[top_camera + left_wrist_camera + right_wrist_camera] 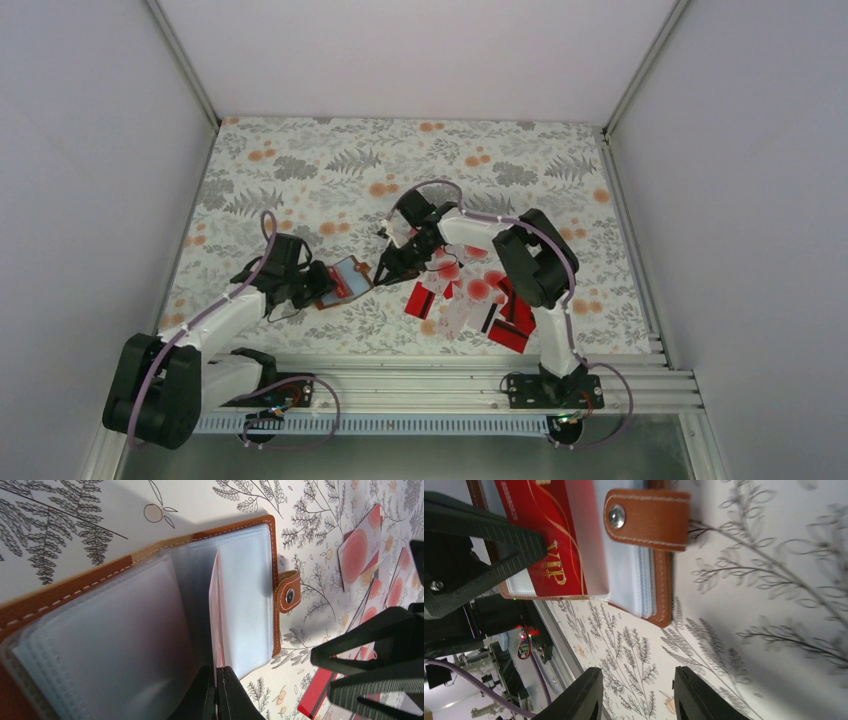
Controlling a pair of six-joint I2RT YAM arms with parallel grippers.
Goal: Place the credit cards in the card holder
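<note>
The brown card holder point(349, 279) lies open, left of centre. My left gripper point(326, 287) is shut on a card; in the left wrist view the fingertips point(216, 686) pinch the card, seen edge-on, standing up from the holder point(60, 594). It is a red VIP card point(540, 522), next to the snap strap point(646, 517). My right gripper point(384, 269) is open and empty just right of the holder, jaws point(636, 695) apart above the tablecloth. The loose credit cards point(473, 291), red ones and white ones with red blotches, lie heaped under the right arm.
The table has a floral cloth point(330, 170). A metal rail point(450, 375) runs along the near edge. White walls close in the left, back and right sides. A blotched card point(357, 550) and a red card point(314, 700) lie just beyond the holder's strap.
</note>
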